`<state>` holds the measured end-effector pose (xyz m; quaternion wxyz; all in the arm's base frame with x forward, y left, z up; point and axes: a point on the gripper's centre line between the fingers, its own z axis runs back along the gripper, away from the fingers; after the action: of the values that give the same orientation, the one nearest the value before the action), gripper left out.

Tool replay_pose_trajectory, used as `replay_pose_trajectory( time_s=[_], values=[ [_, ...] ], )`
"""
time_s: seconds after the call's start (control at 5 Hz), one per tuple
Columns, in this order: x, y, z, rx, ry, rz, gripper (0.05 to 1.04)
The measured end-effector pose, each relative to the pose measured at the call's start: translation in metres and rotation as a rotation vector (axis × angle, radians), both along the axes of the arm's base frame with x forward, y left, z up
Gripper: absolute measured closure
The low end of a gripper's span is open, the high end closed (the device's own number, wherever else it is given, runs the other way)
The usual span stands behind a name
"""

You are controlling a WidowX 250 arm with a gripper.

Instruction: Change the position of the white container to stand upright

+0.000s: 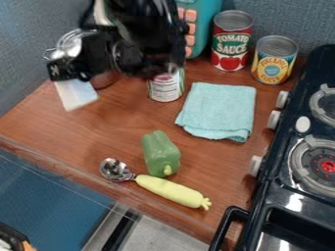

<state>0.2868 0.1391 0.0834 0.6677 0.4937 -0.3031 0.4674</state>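
The black gripper (123, 58) hangs at the upper left, high in the camera view. A pale white, box-like piece (76, 94), likely the white container, shows tilted just below the gripper's left end. Its upper part is hidden behind the black parts, and whether it is held or only lies behind them cannot be told. Under the gripper's right side stands a can with a white label (165, 87), its top covered by the arm.
A folded teal cloth (218, 110) lies right of centre. Nearer are a green pepper (160, 153) and a spoon with a yellow-green handle (171, 191). Tomato sauce (231, 41) and pineapple (274, 60) cans stand at the back, beside the dark stove (294, 193) on the right.
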Motion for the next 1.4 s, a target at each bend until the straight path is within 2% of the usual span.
replay_pose_trajectory(
  time_s=[0.4, 0.6, 1.0, 1.4],
  values=[
    [0.011, -0.018, -0.014, 0.1, -0.015, -0.05, 0.46],
    [0.012, -0.025, -0.016, 0.15, -0.039, -0.058, 0.46],
    [0.011, -0.031, -0.029, 0.191, -0.072, -0.062, 0.46],
    [0.012, -0.031, -0.033, 0.209, -0.1, -0.056, 0.46]
  ],
)
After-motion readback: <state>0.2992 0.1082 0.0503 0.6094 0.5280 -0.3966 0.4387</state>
